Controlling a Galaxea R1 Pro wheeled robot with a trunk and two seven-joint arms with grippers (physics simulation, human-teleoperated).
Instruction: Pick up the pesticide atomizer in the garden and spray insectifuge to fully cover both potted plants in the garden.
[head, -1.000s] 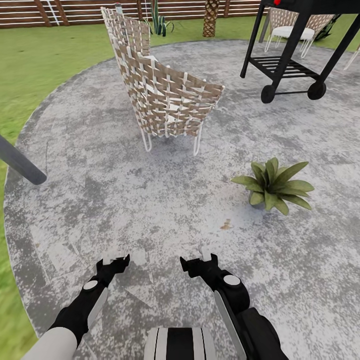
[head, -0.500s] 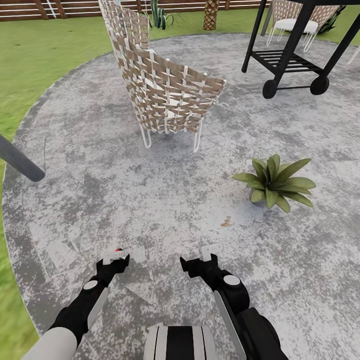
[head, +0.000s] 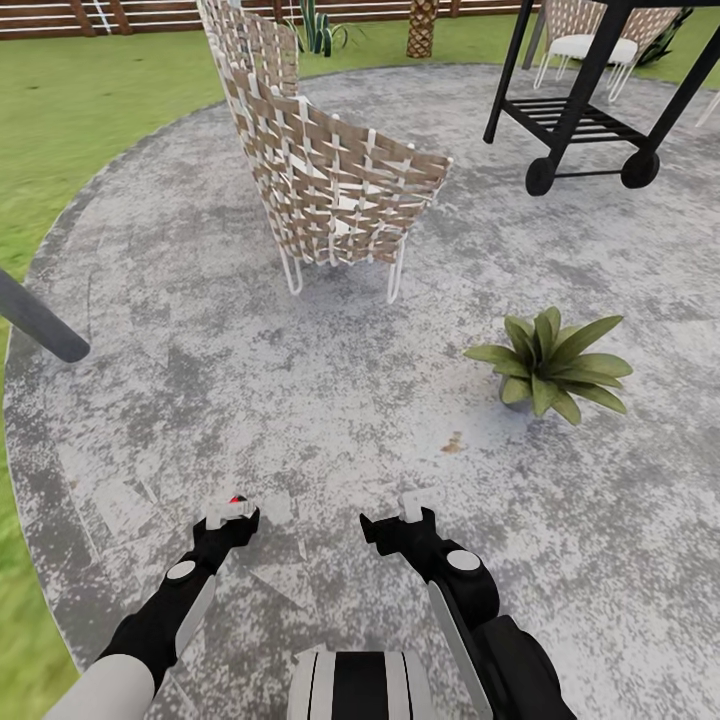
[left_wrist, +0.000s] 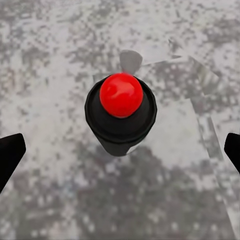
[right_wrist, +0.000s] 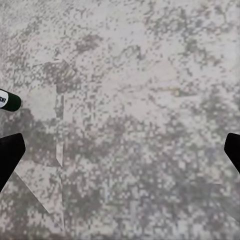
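On the grey round paving (head: 250, 400) of the garden, the robot faces a woven chair (head: 330, 190) & a black wheeled cart (head: 590, 95). One potted plant (head: 550, 365) sits ahead to the right, near the right claw (head: 405, 510) but not within reach. Vs a sec ago the whole pic has slid a bit, so the cam/base has moved, not the things. Over the last half sec nothing shifts, so prob halted. A red dot now shows at the left claw (head: 232, 513): that's the top of the pesticide atomizer (left_wrist: 121, 107), seen end-on betw the left tips. Tips stand wide apart w/ gaps either side, so can't confirm a real grip. Its dark green base pokes into the right wrist view (right_wrist: 7, 101). Right claw is apart too, empty. Means: bottle's in hand's reach, next prob aim at the plant
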